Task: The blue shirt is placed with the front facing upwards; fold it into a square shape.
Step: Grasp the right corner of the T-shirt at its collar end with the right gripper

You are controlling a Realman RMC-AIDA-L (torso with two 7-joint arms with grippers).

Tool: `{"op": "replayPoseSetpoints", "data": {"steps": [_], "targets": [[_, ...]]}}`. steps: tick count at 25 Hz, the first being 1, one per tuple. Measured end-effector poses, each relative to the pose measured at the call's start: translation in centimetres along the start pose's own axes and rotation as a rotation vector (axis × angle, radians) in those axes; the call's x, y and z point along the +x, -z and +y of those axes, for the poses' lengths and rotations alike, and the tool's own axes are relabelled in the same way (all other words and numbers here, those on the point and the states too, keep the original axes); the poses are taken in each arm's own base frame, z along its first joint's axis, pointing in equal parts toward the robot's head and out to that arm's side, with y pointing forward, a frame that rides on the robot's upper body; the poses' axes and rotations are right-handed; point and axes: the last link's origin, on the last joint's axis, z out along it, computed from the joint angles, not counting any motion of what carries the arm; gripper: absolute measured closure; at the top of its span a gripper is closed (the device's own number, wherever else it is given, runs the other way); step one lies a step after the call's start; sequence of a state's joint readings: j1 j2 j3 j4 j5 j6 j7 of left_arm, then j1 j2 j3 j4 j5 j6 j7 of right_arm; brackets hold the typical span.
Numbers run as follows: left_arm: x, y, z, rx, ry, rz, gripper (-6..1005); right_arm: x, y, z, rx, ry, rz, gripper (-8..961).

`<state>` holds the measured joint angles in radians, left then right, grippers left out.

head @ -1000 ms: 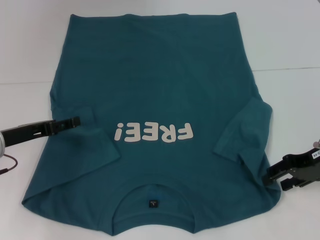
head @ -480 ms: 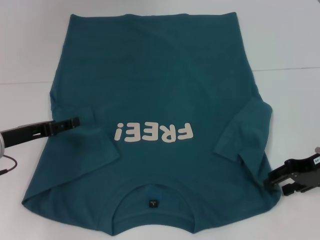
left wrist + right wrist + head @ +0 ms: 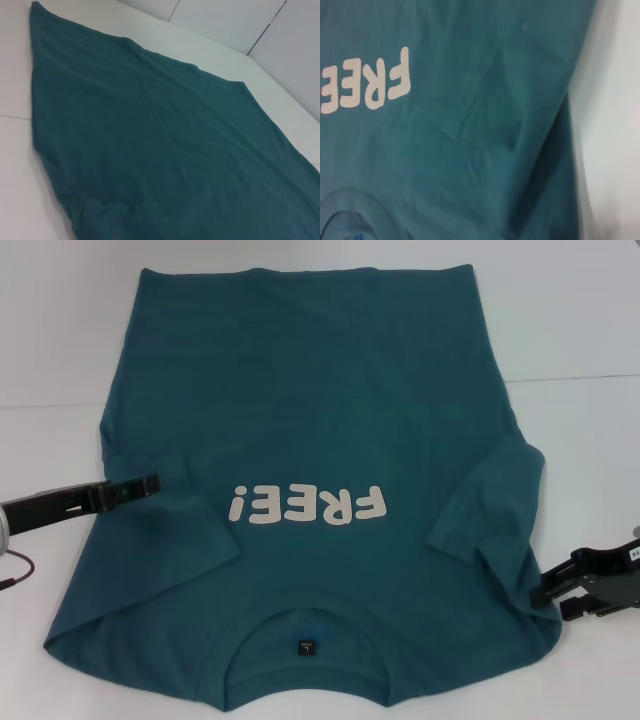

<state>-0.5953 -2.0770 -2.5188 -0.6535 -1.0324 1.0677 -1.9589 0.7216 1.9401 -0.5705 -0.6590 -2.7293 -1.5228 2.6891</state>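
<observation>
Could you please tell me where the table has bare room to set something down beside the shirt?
The blue shirt covers most of the middle. Bare white table lies beyond its right side, above the right gripper at the shirt's right shoulder edge. Another bare patch lies past its left side, above the left gripper resting over the left sleeve. The near edge by the collar is clear.
</observation>
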Motion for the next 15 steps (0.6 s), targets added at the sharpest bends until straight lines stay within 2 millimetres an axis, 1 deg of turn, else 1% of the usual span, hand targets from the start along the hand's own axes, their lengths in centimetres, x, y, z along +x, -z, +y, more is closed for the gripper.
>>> {"op": "replayPoseSetpoints", "data": {"steps": [1, 15], "targets": [[0.02, -0.01, 0.01, 0.000, 0.000, 0.000, 124, 0.03, -0.06, 0.04, -0.002, 0.000, 0.001, 425], [0.21, -0.06, 0.07, -0.002, -0.004, 0.001, 124, 0.20, -0.84, 0.16, -0.008, -0.009, 0.005, 420]]}}
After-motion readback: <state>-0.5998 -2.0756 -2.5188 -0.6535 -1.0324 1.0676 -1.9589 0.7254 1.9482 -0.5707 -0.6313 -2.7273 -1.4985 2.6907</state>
